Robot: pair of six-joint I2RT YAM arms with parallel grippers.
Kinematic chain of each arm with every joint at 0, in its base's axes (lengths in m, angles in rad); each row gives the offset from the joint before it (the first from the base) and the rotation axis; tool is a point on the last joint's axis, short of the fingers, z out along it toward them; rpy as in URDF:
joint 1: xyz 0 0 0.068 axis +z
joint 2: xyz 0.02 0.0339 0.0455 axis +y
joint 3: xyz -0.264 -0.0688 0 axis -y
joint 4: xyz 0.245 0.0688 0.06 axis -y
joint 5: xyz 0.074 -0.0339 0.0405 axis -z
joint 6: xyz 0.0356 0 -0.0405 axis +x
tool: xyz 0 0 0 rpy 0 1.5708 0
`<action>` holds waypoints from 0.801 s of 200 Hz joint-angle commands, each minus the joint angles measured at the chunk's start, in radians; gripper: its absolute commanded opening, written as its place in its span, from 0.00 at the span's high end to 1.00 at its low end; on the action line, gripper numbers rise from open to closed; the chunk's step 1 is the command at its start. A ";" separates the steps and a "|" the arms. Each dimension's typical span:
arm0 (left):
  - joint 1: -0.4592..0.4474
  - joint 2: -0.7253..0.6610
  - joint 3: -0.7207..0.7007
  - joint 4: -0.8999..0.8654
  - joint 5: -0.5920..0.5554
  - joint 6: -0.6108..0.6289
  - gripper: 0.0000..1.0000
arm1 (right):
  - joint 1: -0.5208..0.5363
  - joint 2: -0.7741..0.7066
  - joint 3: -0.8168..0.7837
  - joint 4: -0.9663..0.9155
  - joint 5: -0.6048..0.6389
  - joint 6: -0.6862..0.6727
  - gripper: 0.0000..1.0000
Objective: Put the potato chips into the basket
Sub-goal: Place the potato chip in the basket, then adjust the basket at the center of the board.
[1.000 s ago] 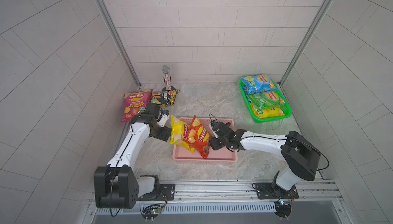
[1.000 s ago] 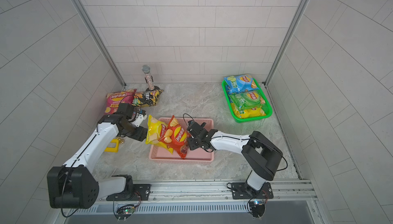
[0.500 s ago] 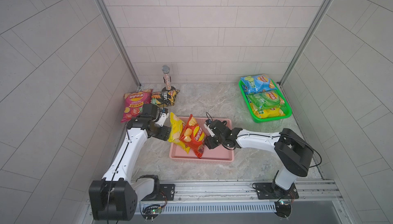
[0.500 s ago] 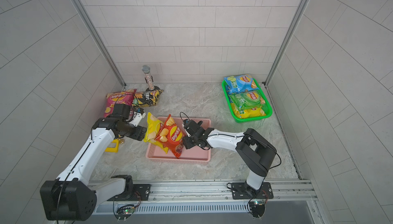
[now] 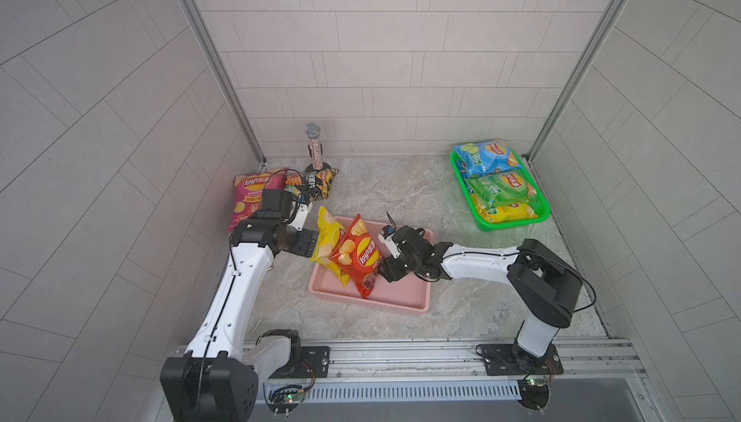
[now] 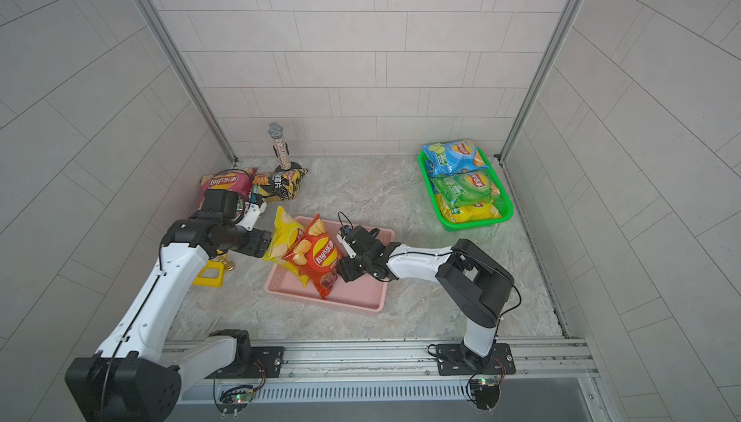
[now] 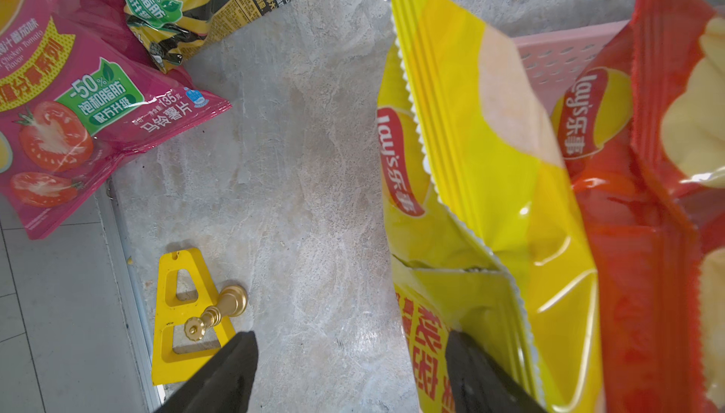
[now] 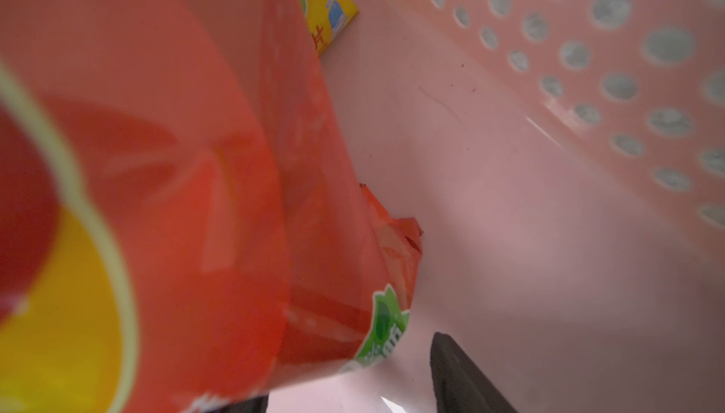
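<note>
Here, yellow bag (image 5: 328,239) and red bag (image 5: 359,257) stand inside the pink basket (image 5: 401,297).

White arms (image 5: 236,291), black joints (image 5: 541,283), thin cables (image 5: 588,279)

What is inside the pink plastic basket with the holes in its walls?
A glossy yellow chip bag and a glossy red chip bag stand tilted in the pink basket. The floor beneath them is covered.

In the right wrist view the red bag (image 8: 157,156) is a blur, cut off by the edges. In both top views it hides the yellow bag's (image 5: 326,235) 3 o'clock side.
</note>
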 commanded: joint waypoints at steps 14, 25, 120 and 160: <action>0.005 -0.018 0.068 -0.056 -0.005 -0.010 0.16 | -0.018 -0.067 0.000 -0.033 0.039 -0.032 0.31; 0.005 -0.018 0.081 -0.065 -0.004 -0.009 0.16 | -0.029 -0.100 -0.001 -0.074 0.058 -0.038 0.31; 0.004 -0.005 0.252 -0.152 0.013 -0.016 0.12 | -0.078 -0.410 -0.048 -0.372 0.290 0.076 0.30; 0.004 0.005 0.273 -0.152 0.007 -0.023 0.11 | -0.088 -0.491 -0.102 -0.485 0.372 0.201 0.32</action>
